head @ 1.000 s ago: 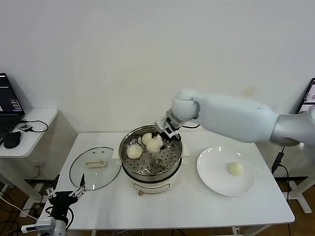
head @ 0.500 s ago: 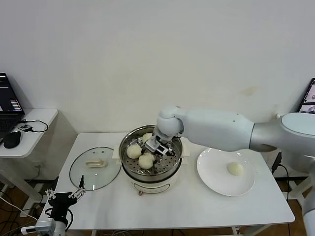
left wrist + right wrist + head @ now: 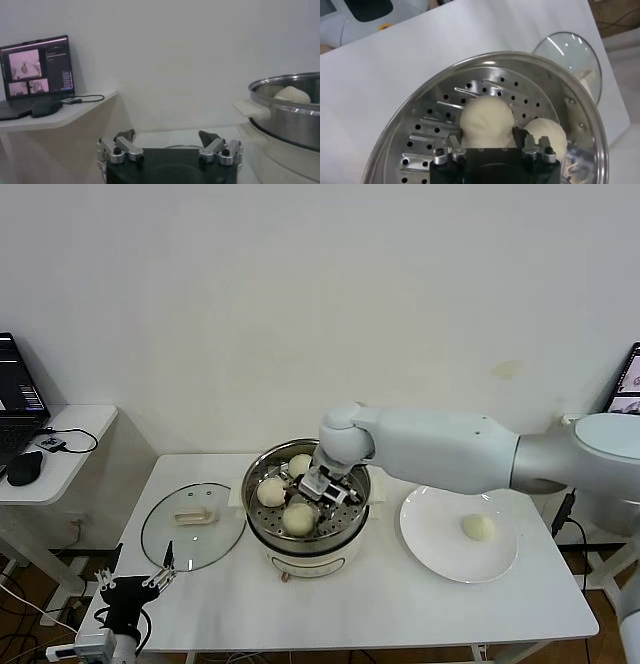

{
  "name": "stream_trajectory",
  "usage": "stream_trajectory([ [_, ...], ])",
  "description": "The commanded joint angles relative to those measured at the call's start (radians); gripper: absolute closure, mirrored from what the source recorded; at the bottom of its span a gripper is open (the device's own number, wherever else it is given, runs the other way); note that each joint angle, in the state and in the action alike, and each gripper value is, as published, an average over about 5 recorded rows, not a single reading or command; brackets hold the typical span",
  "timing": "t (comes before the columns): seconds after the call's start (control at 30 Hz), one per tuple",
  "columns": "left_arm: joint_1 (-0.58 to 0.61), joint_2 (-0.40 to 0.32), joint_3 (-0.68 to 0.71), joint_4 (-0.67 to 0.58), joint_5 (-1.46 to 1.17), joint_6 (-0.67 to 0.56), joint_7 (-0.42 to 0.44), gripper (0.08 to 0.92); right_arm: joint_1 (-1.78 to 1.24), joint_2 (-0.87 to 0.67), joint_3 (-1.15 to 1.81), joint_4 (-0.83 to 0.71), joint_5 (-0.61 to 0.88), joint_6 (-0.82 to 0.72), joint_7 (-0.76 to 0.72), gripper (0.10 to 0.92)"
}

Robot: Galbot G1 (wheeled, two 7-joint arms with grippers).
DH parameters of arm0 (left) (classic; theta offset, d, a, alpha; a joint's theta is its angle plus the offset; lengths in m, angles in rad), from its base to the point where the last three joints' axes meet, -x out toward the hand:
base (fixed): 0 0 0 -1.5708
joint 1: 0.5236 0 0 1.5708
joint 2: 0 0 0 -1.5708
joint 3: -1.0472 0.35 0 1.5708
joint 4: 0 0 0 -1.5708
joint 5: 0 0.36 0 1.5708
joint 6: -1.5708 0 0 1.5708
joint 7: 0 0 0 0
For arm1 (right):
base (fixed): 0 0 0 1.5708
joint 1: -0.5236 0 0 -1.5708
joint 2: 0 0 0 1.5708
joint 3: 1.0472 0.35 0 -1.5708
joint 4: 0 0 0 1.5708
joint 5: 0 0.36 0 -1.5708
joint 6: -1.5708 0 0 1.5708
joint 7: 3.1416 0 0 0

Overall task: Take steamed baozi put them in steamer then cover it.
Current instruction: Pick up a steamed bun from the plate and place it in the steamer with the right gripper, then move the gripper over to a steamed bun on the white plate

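The steamer [image 3: 306,546] stands mid-table with three baozi on its perforated tray: one at the back [image 3: 299,465], one on the left [image 3: 271,491], one at the front [image 3: 298,519]. My right gripper [image 3: 312,502] reaches into the pot and is open around the front baozi [image 3: 486,121], which rests low on the tray; a second baozi [image 3: 547,135] lies beside it. A fourth baozi [image 3: 479,527] lies on the white plate [image 3: 430,544]. The glass cover [image 3: 193,526] lies flat left of the steamer. My left gripper [image 3: 130,586] is open and empty, parked above the table's front left corner.
A side desk [image 3: 70,429] with a laptop [image 3: 18,389] and a mouse stands at the far left. The left wrist view shows the steamer's wall [image 3: 290,120] and the laptop [image 3: 35,70]. The wall is close behind the table.
My right gripper has carried the baozi from above the steamer's back down onto the front of the tray. The left arm has hardly moved.
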Motion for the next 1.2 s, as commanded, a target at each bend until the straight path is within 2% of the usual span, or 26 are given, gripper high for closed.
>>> stream_trajectory([
  [0.03, -0.001, 0.003, -0.002, 0.000, -0.001, -0.001, 0.000, 0.177, 0.053, -0.054, 0.002, 0.036, 0.038, -0.010, -0.002, 0.212],
  [0.33, -0.002, 0.010, 0.001, -0.008, 0.000, -0.001, 0.002, 0.177, 0.165, -0.319, -0.004, 0.204, 0.101, -0.258, -0.009, 0.202],
  [0.5, -0.003, 0.016, 0.008, -0.008, 0.004, -0.001, 0.002, 0.177, 0.187, -0.548, 0.005, 0.299, 0.138, -0.390, -0.026, 0.203],
  [0.63, -0.003, 0.016, 0.024, -0.013, 0.017, -0.001, 0.003, 0.177, 0.131, -0.729, 0.055, 0.340, 0.130, -0.428, -0.040, 0.203],
  [0.73, -0.002, 0.016, 0.036, -0.021, 0.027, 0.001, 0.003, 0.177, -0.025, -0.830, 0.176, 0.336, 0.072, -0.421, -0.057, 0.203],
  [0.9, 0.008, 0.018, 0.044, -0.036, 0.040, 0.002, 0.003, 0.177, -0.501, -0.949, 0.573, 0.279, -0.094, -0.369, -0.085, 0.203],
  [1.07, 0.017, 0.018, 0.042, -0.044, 0.047, 0.002, 0.003, 0.177, -0.819, -0.955, 0.853, 0.195, -0.191, -0.339, -0.089, 0.202],
  [1.2, 0.019, 0.014, 0.043, -0.046, 0.051, 0.003, 0.003, 0.177, -0.923, -0.907, 0.934, 0.108, -0.254, -0.314, -0.085, 0.203],
])
